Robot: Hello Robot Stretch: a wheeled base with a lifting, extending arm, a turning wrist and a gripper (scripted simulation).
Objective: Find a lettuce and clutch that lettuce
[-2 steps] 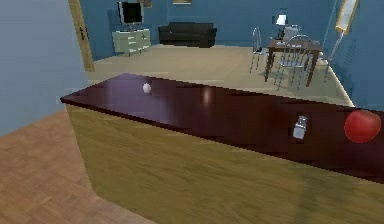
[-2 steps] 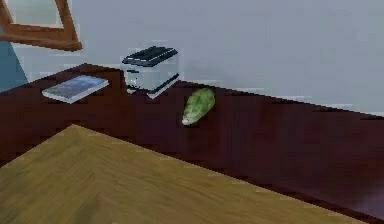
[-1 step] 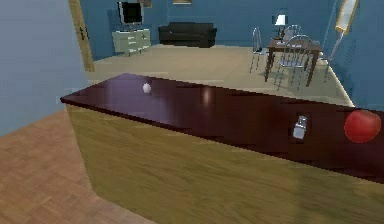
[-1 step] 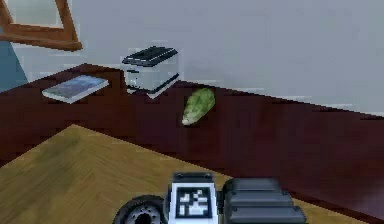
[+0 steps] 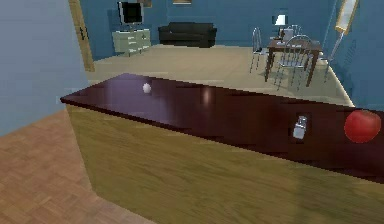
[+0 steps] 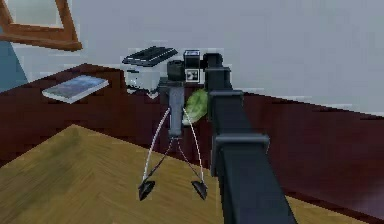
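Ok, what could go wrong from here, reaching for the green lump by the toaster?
The green lump sits close to the toaster, partly hidden behind the arm: a reach could bump the toaster. The hand shows against the wooden surface, apart from the lump, so a grab might miss.

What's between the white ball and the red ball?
A small grey jar beside the red ball; toward the white ball, bare counter. Forward view.
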